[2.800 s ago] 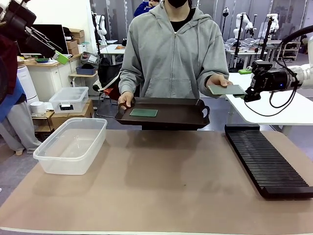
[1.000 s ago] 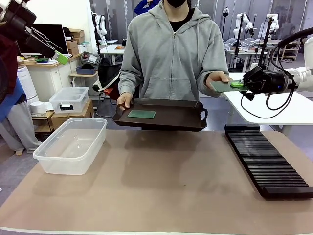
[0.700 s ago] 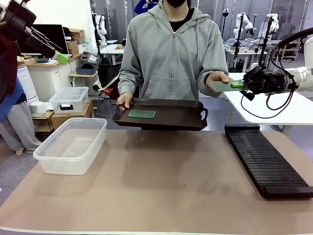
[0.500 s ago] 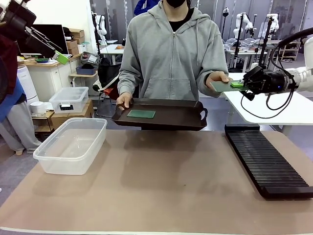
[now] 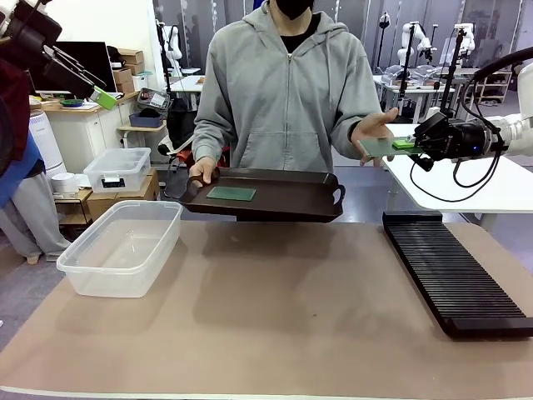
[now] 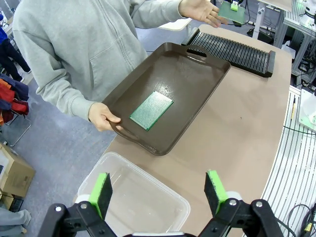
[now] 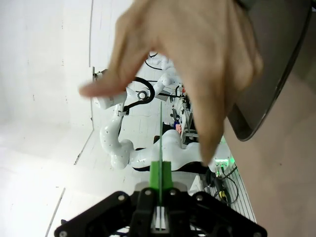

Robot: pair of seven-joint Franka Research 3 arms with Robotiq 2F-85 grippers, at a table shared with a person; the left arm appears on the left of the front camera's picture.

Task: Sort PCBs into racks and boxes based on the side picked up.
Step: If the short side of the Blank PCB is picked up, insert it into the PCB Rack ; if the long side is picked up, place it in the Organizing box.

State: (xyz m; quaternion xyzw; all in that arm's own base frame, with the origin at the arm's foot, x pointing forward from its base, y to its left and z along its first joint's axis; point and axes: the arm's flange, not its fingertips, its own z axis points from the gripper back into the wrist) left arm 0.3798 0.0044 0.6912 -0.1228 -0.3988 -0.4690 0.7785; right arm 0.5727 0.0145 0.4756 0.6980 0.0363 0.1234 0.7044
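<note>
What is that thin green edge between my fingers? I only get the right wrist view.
Observer: A PCB, held level in the air; the right fingers are shut on one end.
Operator: Is the person's hand gripping it?
Observer: No. The hand is open at the board's other end, not closed round it.
Operator: Any other board?
Observer: A second PCB lies flat on the tray, which the person holds by one handle.

Bright even indoor light, soft shadows
</note>
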